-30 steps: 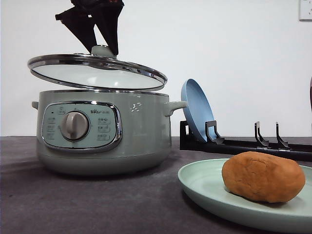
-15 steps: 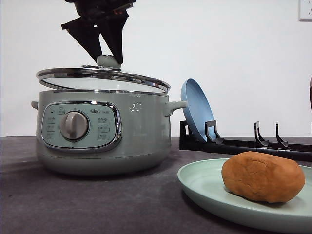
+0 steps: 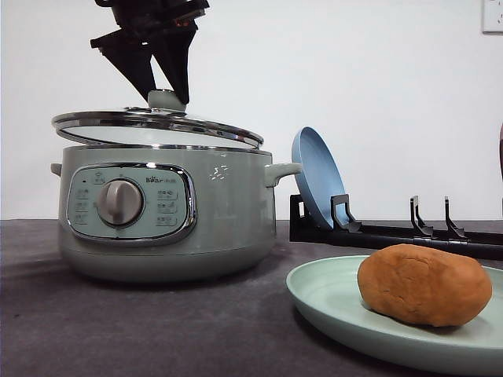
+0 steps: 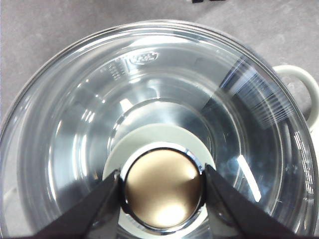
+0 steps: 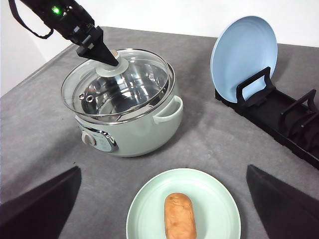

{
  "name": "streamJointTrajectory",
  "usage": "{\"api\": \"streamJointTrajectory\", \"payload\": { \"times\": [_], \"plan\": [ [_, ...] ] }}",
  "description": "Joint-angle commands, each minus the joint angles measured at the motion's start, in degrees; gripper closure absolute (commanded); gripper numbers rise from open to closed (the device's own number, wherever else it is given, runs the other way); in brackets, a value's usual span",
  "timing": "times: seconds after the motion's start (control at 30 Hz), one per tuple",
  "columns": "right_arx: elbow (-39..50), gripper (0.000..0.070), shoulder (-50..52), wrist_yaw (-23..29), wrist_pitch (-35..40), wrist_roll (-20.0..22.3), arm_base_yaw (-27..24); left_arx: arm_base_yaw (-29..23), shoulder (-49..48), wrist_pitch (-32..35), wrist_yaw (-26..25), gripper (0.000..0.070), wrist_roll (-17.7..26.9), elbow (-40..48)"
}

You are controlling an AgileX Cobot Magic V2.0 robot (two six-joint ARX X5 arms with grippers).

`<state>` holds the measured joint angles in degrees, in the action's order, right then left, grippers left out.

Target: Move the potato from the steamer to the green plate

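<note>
Near edge, front view: potato [image 3: 424, 284], matte orange-brown oval w/ dimpled skin, lying on green plate [image 3: 330, 302], glossy, shallow, low rim. Both sit well below and to the R of the L pincer, apart from the pot.

R wrist view: R gripper [image 5: 162, 209] fingers spread wide, nothing between them; plate w/ potato sits directly between and under the fingertips. Grey textured tabletop [image 5: 214, 139] bare btw plate and pot, roomy.

Mid: steamer [image 3: 165, 212], sage-green round body, chrome-framed panel, grey dial [image 3: 119, 202], side handles.

L gripper [image 3: 161, 88] black, pointed fingers closed onto the lid knob [image 4: 163, 186], gold-toned cap w/ chrome ring. Glass lid [image 3: 157, 126] hangs tilted just over the pot rim; thin gap visible on the L side, R edge close to or on the rim, can't tell.

Far, R of the pot: black slotted rack [image 3: 393, 232] holding blue plate [image 3: 317, 177] upright on edge; other slots free.
</note>
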<state>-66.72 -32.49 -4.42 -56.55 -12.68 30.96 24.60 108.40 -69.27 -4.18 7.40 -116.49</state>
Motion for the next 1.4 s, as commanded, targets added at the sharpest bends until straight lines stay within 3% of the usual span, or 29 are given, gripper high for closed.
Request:
{"api": "streamJointTrajectory", "payload": {
  "times": [0.0,0.4,0.6,0.87,1.37],
  "plan": [
    [-0.9,0.0005,-0.3,0.3,0.4,-0.8,0.3,0.4,0.4,1.4,-0.2,0.07,0.5,-1.8],
    [-0.9,0.0005,-0.3,0.4,0.4,-0.8,0.3,0.6,2.1,1.5,-0.7,0.07,0.5,-1.7],
    [-0.9,0.0005,-0.3,0.4,0.4,-0.8,0.3,0.6,2.5,1.6,-5.1,0.07,0.4,-1.7],
    [-0.9,0.0005,-0.3,0.4,0.4,-0.9,0.3,0.6,2.7,1.6,-4.1,0.07,0.7,-1.7],
    [-0.9,0.0005,-0.3,0.4,0.4,-0.8,0.3,0.6,3.5,-0.3,-2.9,0.07,6.1,-1.7]
  ]
}}
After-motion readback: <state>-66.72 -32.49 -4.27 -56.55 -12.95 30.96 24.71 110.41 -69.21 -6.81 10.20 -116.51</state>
